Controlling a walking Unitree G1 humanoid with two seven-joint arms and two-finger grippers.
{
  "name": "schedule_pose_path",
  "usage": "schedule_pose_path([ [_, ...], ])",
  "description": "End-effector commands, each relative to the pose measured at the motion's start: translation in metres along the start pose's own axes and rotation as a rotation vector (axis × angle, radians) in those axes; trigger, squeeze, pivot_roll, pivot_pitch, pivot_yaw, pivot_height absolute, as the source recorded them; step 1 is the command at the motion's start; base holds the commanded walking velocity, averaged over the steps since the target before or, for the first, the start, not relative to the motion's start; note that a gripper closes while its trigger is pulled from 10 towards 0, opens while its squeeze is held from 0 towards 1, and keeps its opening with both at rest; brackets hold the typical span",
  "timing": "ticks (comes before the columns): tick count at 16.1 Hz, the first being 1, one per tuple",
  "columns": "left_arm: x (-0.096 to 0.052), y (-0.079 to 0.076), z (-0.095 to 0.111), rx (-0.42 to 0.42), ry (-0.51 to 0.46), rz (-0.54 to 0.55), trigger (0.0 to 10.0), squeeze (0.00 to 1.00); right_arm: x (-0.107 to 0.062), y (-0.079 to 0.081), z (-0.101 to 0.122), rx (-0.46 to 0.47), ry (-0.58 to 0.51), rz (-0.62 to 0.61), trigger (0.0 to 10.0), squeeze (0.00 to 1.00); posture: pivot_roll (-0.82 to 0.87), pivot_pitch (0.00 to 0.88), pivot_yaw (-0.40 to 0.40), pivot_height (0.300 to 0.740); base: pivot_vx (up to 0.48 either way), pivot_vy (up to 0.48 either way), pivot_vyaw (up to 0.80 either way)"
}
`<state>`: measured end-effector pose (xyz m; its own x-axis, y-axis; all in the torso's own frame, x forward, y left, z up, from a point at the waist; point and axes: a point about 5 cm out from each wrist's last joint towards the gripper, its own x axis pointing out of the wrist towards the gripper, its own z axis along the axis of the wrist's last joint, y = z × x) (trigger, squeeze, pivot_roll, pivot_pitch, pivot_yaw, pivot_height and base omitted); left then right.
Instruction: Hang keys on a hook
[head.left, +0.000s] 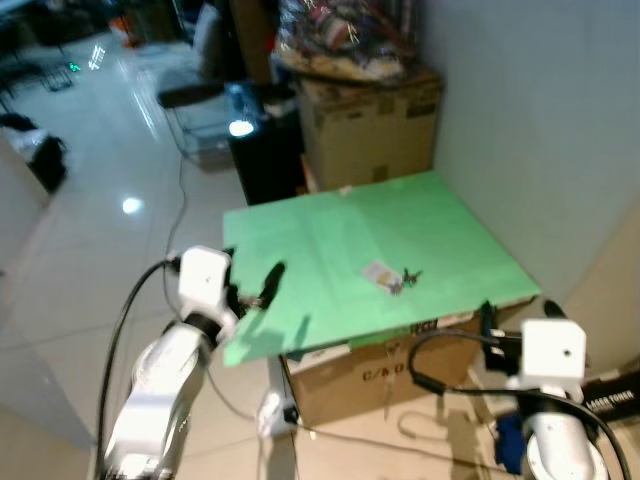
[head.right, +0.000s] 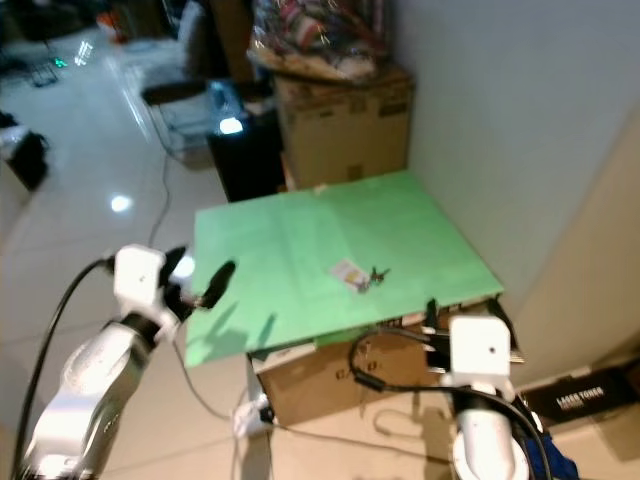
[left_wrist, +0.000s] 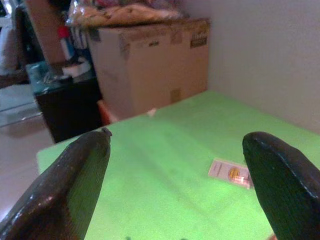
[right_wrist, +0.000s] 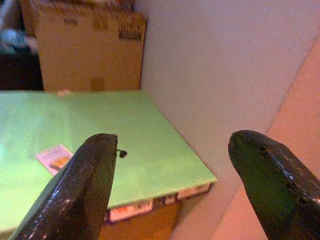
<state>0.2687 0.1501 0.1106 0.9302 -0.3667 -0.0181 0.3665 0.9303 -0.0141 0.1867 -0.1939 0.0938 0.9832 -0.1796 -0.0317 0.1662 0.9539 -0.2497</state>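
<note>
On the green desk (head.left: 330, 250) lie the keys (head.left: 408, 279) beside a tag (head.left: 378, 273): light, hard, jangly, best pinched at the ring. Left gripper (left_wrist: 175, 185) and right gripper (right_wrist: 172, 185) are both spread, empty.

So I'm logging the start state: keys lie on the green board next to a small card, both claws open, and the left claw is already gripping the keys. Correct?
Not quite. The left claw is open and grips nothing; the keys lie apart from it on the green board beside the card, as the left eye view shows. The right claw is open too.
</note>
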Motion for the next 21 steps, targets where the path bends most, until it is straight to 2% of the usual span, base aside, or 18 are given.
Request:
schedule_pose_path([
  [1, -0.003, 0.011, -0.010, 0.019, 0.057, 0.052, 10.0, 0.00, 0.006, 0.012, 0.000, 0.028, 0.008, 0.039, 10.0, 0.00, -0.18, 0.000, 0.118, 0.740, 0.379, -0.292, 0.00],
  [4, 0.004, 0.011, -0.013, 0.090, 0.091, 0.084, 10.0, 0.00, 0.016, 0.011, -0.001, 0.031, 0.012, 0.036, 10.0, 0.00, -0.18, 0.000, 0.121, 0.740, 0.136, -0.081, 0.00],
  [6, 0.003, 0.008, -0.012, 0.055, 0.074, 0.075, 10.0, 0.00, 0.017, 0.013, 0.000, 0.040, 0.015, 0.075, 10.0, 0.00, -0.17, 0.000, 0.118, 0.740, 0.000, 0.000, 0.38],
  [12, 0.006, -0.003, -0.005, 0.086, 0.030, 0.007, 10.0, 0.00, 0.023, 0.011, -0.003, 0.036, 0.024, 0.038, 10.0, 0.00, -0.17, 0.000, 0.118, 0.740, 0.000, 0.000, 0.62],
  [14, 0.005, -0.005, -0.004, 0.054, 0.022, -0.030, 10.0, 0.00, 0.026, 0.011, -0.004, 0.025, 0.025, 0.036, 10.0, 0.00, -0.17, 0.000, 0.124, 0.740, 0.396, 0.000, 0.00],
  [21, 0.003, -0.008, -0.006, 0.061, 0.039, -0.049, 10.0, 0.00, 0.031, 0.012, -0.007, 0.006, 0.027, 0.044, 10.0, 0.00, -0.16, 0.000, 0.127, 0.740, 0.480, 0.000, 0.00],
])
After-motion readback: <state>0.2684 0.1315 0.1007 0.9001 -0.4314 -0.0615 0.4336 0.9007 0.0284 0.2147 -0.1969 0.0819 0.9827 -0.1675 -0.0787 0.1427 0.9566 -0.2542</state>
